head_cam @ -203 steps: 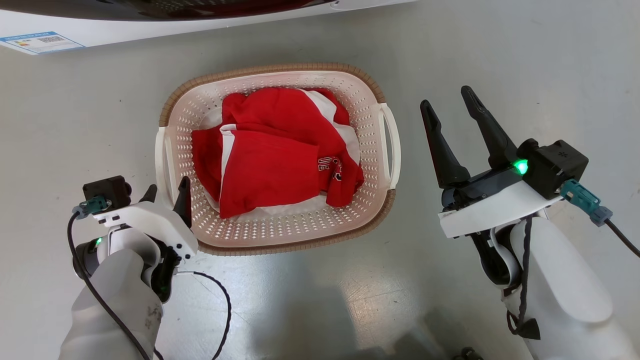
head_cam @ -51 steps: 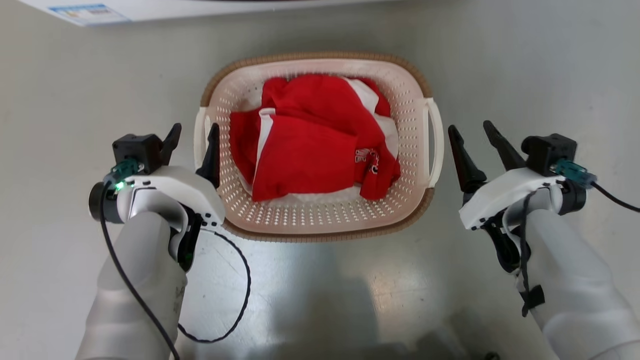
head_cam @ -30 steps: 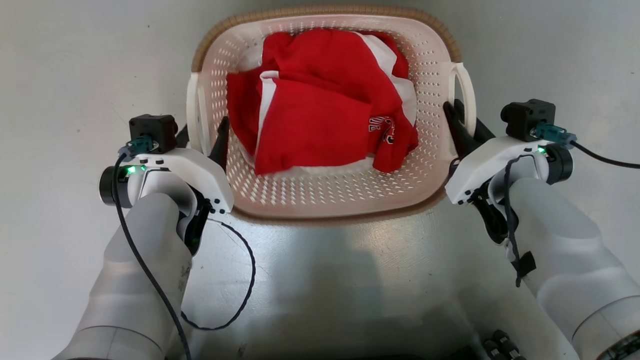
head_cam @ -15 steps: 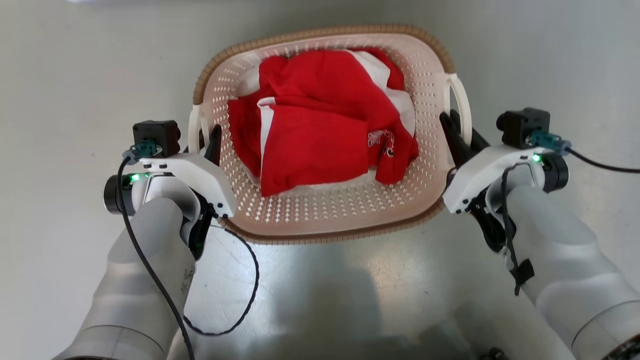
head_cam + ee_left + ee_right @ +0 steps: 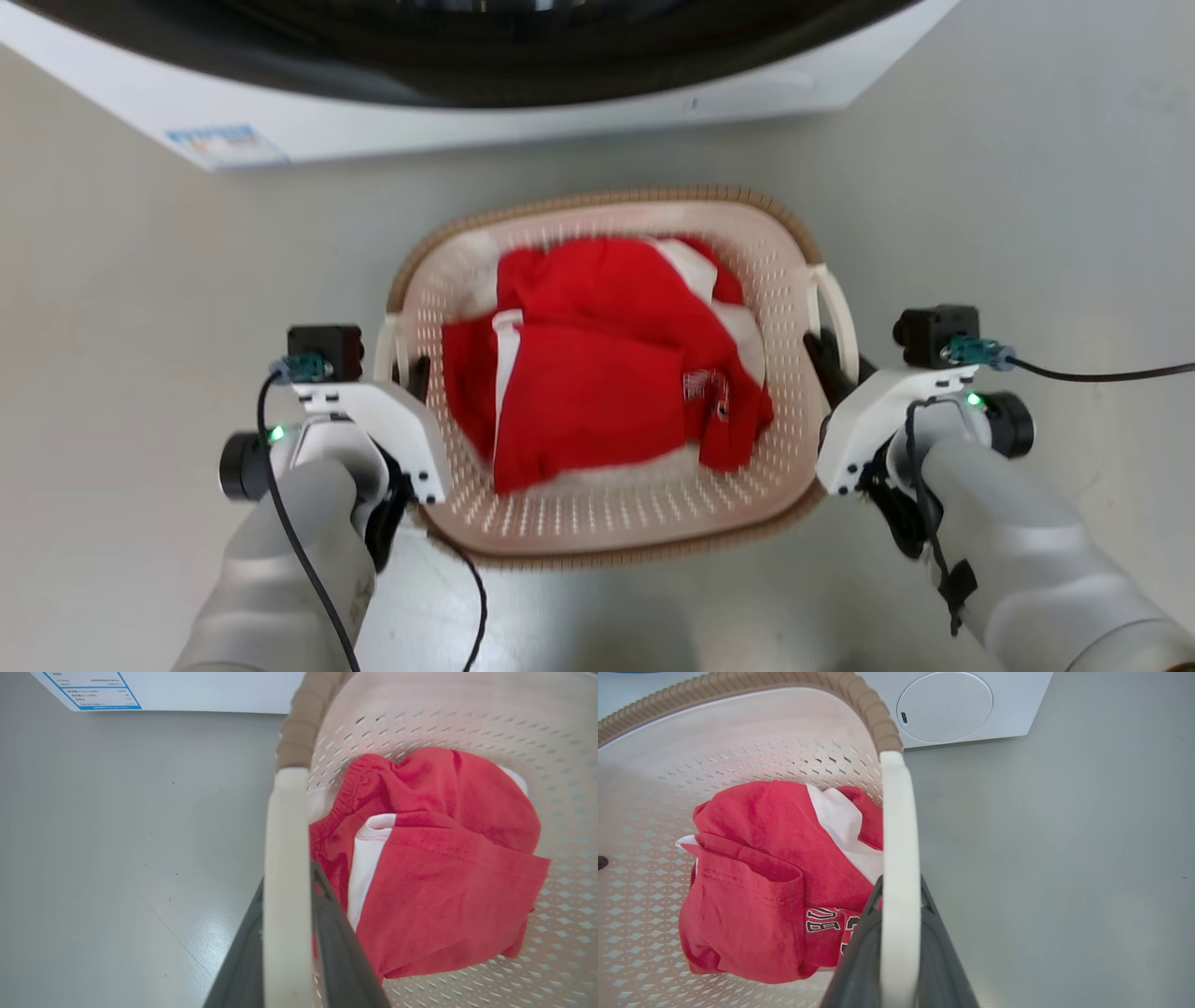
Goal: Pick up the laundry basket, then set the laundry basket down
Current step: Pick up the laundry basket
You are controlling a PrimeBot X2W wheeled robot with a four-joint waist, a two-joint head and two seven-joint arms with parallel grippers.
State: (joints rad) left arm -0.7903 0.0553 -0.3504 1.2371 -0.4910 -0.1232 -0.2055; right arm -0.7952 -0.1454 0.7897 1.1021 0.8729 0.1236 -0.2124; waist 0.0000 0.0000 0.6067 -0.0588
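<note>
Left gripper (image 5: 406,369), seen from the head, is clamped on the left loop handle (image 5: 390,343) of the laundry basket (image 5: 597,202), one dark finger inside the basket wall and the other outside. The right gripper (image 5: 837,359) is closed the same way on the right loop handle (image 5: 836,313). The basket sits between the two arms, over the grey floor (image 5: 1027,187) and near the white washer (image 5: 523,98) at the far side. Whether its base touches the floor cannot be told. A crumpled red and white garment (image 5: 597,392) lies inside it.

From the left wrist, the left gripper (image 5: 289,877) has its fingers pressed against both sides of the pale handle (image 5: 286,821), with the tan rim (image 5: 301,723) beyond and the garment (image 5: 444,872) to the right. A blue-edged label (image 5: 93,690) shows on the washer.

From the right wrist, the right gripper (image 5: 900,882) pinches its handle (image 5: 899,812) likewise. The garment (image 5: 761,877) lies to the left, and a round cap (image 5: 945,707) on the washer stands beyond.
</note>
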